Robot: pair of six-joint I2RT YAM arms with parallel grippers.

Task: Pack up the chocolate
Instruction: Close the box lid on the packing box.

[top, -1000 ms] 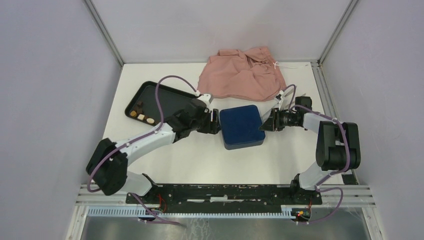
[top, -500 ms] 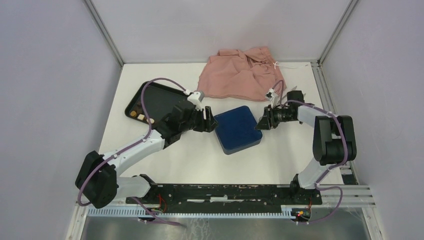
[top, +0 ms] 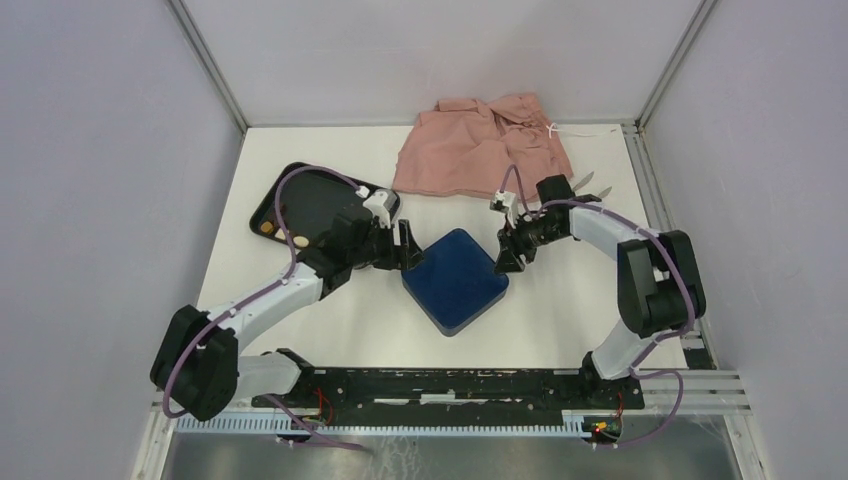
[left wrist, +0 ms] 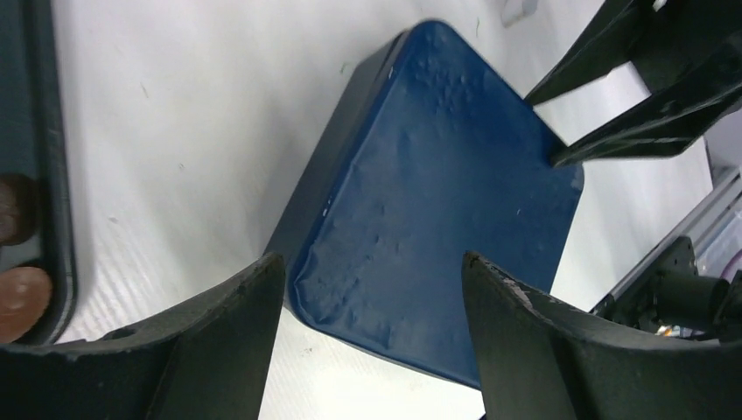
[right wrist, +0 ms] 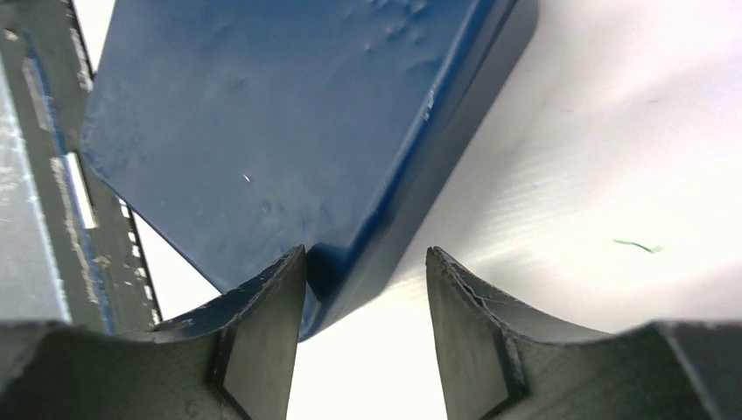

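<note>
The chocolate (top: 268,227) shows as a few small brown and cream pieces at the near end of the black tray (top: 300,195). In the left wrist view, two brown pieces (left wrist: 17,302) lie just inside the tray's rim (left wrist: 48,175). A dark blue square box (top: 455,280) lies closed on the table, turned corner-on. My left gripper (top: 408,250) is open at the box's left corner (left wrist: 372,262), holding nothing. My right gripper (top: 505,255) is open at the box's right corner (right wrist: 367,254). That corner sits against one finger (right wrist: 262,315) and well apart from the other.
A crumpled pink cloth (top: 485,160) lies at the back of the white table, just behind the right arm. Grey walls close in both sides. The arms' black base rail (top: 450,385) runs along the near edge.
The blue box has slid toward the near left and turned corner-on. Both grippers moved left with it and their jaws have opened wider.
</note>
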